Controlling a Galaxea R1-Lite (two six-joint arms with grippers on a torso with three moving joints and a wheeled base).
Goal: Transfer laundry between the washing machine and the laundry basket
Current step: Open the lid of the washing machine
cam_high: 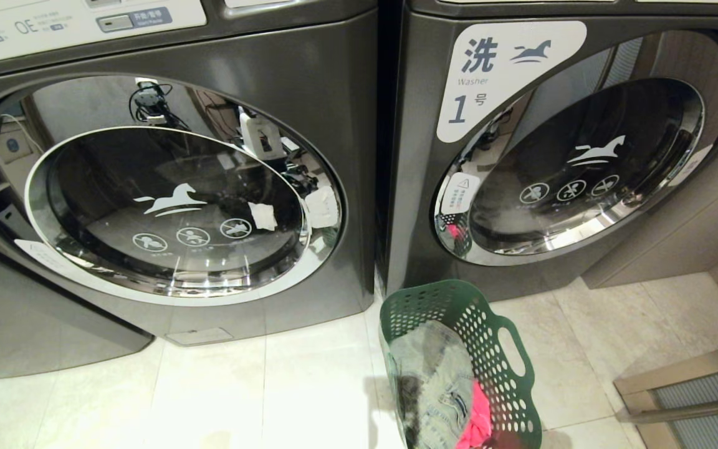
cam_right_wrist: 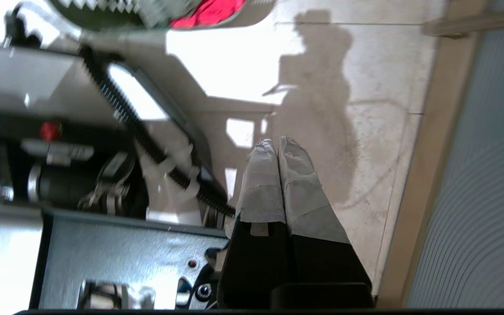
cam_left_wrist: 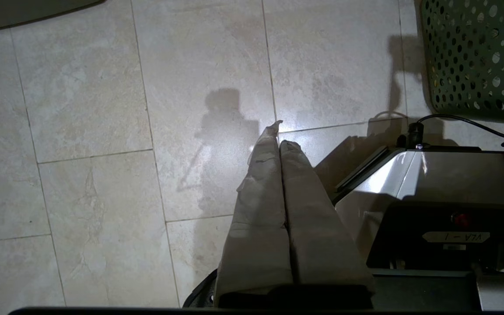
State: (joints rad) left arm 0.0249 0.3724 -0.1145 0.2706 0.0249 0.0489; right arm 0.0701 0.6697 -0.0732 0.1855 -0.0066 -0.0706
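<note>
The green laundry basket (cam_high: 459,368) is set on the floor (cam_high: 259,393) in front of two shut washing machines, with clothes (cam_high: 440,386) inside. The left claw (cam_left_wrist: 279,135) is pressed together, with the basket off to one side. The right claw (cam_right_wrist: 277,146) is pressed together too, holding nothing.

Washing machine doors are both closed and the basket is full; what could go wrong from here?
1. The left machine's door is closed, and both the left gripper and right gripper are shut and pointing at the floor, so opening may be slow.
2. The neighbouring machine marked 1 looks alike; it could be chosen by mistake.
3. The green laundry basket stands close to the robot's base; an arm may knock it.
</note>
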